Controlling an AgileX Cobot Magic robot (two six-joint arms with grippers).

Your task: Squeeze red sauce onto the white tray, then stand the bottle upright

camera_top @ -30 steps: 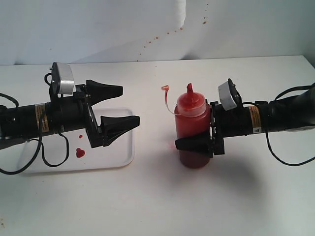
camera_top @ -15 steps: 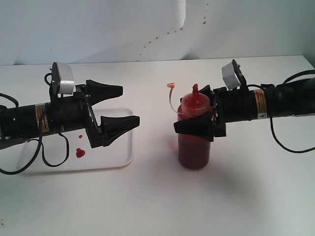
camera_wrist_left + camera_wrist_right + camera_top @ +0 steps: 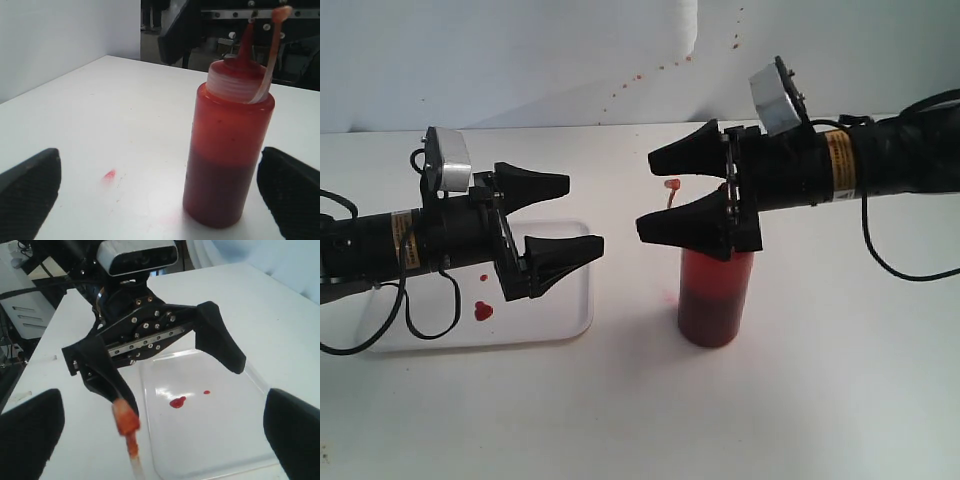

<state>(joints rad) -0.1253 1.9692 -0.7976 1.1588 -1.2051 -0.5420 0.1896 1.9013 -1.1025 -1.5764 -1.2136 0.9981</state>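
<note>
The bottle [image 3: 715, 295] stands upright on the table, right of the white tray [image 3: 575, 322], with nothing holding it. Its nozzle is hidden behind my right gripper [image 3: 648, 193], which hangs open just above it. The tethered tip cap [image 3: 672, 185] pokes out between the fingers. In the left wrist view the bottle [image 3: 227, 150] is whole, ahead of my open left gripper [image 3: 157, 170]. The left gripper [image 3: 582, 213] hovers over the tray's right end. A blob of red sauce [image 3: 483, 311] lies on the tray. The right wrist view shows the tray [image 3: 210, 440], the sauce [image 3: 177, 402] and the tip cap [image 3: 125, 420].
A small red spot [image 3: 109, 174] marks the table behind the bottle. A faint pink smear [image 3: 668, 295] lies beside the bottle's base. Red specks [image 3: 660, 68] dot the white backdrop behind the table.
My right gripper has risen above the bottle. The bottle stays standing where it was. The left arm has not moved.
</note>
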